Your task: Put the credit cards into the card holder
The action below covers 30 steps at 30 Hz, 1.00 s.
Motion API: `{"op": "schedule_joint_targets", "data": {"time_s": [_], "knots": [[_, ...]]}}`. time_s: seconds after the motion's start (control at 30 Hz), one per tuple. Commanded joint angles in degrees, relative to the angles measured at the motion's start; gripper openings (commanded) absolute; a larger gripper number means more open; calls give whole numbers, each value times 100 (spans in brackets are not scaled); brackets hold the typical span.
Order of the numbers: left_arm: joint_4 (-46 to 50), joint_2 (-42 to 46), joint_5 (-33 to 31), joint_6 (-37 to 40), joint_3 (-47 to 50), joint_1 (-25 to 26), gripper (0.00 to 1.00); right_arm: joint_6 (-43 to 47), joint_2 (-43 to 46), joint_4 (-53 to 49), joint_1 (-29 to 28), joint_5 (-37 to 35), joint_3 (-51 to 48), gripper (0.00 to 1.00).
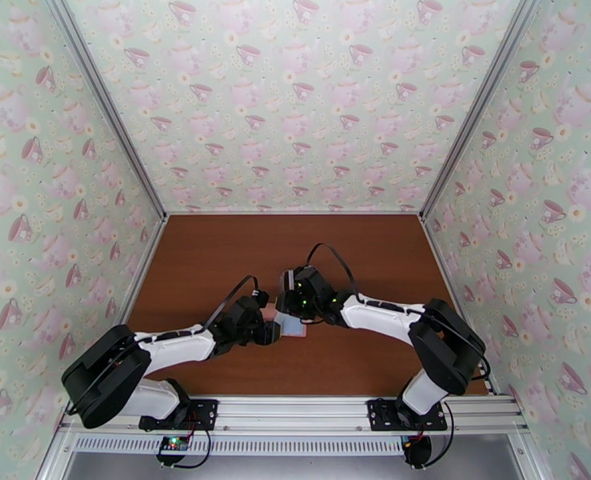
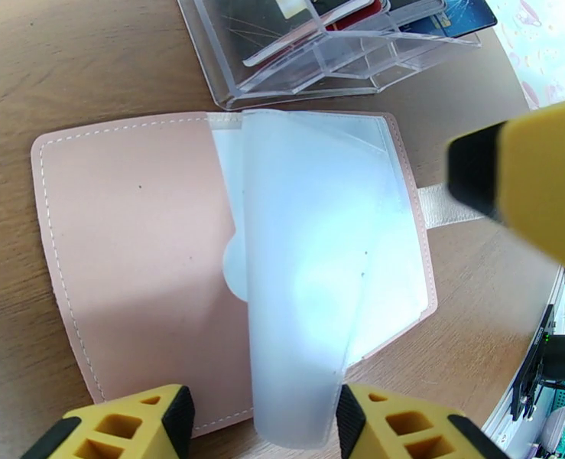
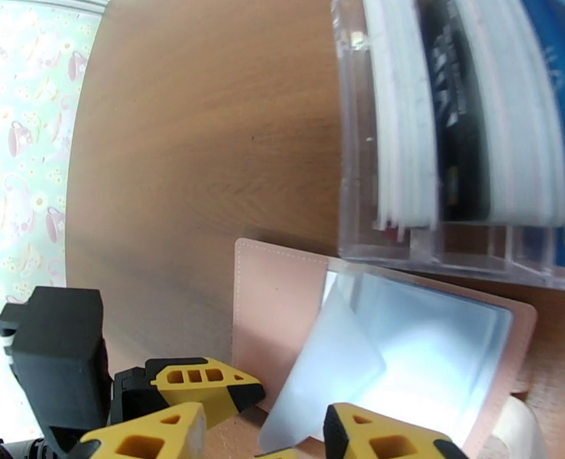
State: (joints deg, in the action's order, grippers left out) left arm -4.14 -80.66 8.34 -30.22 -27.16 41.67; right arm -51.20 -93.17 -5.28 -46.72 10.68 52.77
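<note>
The card holder (image 2: 129, 246), a pink wallet, lies open and flat on the brown table. Its pale translucent pocket flap (image 2: 297, 300) is curled upward. My left gripper (image 2: 263, 426) stands open astride the flap's near end, one fingertip (image 2: 358, 418) touching its edge. My right gripper (image 3: 267, 441) hovers open over the wallet (image 3: 271, 315) from the opposite side, and one of its fingers (image 2: 527, 185) hangs above the snap tab (image 2: 446, 204). The credit cards (image 3: 450, 109), white, black and blue, stand in a clear rack (image 3: 435, 246) just beyond the wallet. From above, both grippers meet over the wallet (image 1: 293, 326).
The clear slotted rack (image 2: 343, 66) sits against the wallet's far edge. Patterned walls enclose the table (image 1: 215, 258) on three sides. The arm bases stand on a metal rail (image 1: 295, 414) at the near edge.
</note>
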Motion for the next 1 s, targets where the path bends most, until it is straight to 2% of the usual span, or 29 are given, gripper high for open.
{"op": "schedule_joint_targets", "data": {"time_s": [0.0, 0.33, 0.7, 0.97], "knots": [[650, -116, -1, -80, 102, 2, 56, 75, 83, -193, 42, -182, -156, 47], [844, 175, 10, -49, -65, 0, 57, -23, -238, 171, 38, 43, -243, 47], [844, 8, 93, -34, -258, -1, 57, -118, -624, 528, 27, 325, 1, 48], [1599, 285, -328, 149, -710, -1, 61, -73, -527, 409, 25, 286, 98, 48]]}}
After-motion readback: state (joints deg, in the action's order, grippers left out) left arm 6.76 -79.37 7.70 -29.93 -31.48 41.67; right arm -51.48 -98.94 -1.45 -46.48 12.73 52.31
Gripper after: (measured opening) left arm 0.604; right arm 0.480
